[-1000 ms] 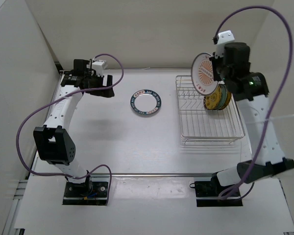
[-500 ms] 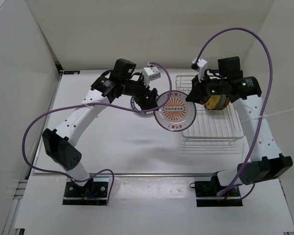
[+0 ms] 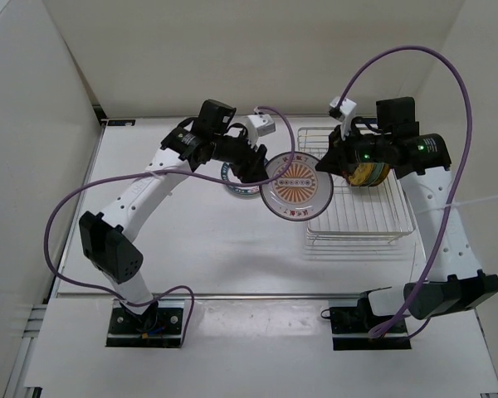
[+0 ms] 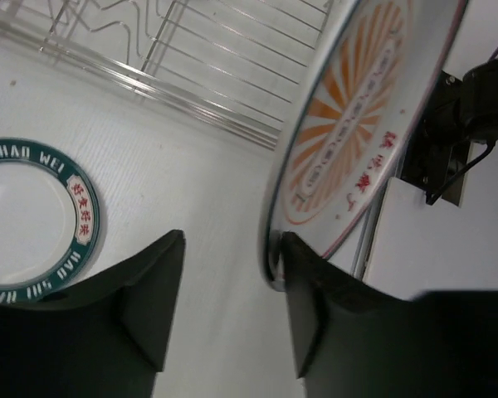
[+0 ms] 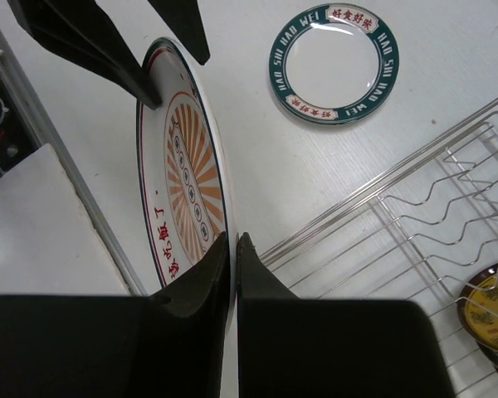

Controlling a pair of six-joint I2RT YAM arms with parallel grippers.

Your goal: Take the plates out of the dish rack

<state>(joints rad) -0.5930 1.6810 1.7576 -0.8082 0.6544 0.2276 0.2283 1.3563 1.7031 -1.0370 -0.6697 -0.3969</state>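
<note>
White plate (image 3: 296,190), orange sunburst, red characters, its edge tight between right fingers (image 5: 201,282); left fingers (image 4: 141,290) wide at opposite rim.

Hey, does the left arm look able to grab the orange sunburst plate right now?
Probably yes. The left tool is open around the rim of the sunburst plate, and nothing sits between them, so closing should catch it. The right tool is shut on the opposite rim, well clear of that side.

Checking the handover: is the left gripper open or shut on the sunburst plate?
Open: the left gripper straddles the rim of the sunburst plate, fingers wide apart. The right gripper is shut on it.
</note>
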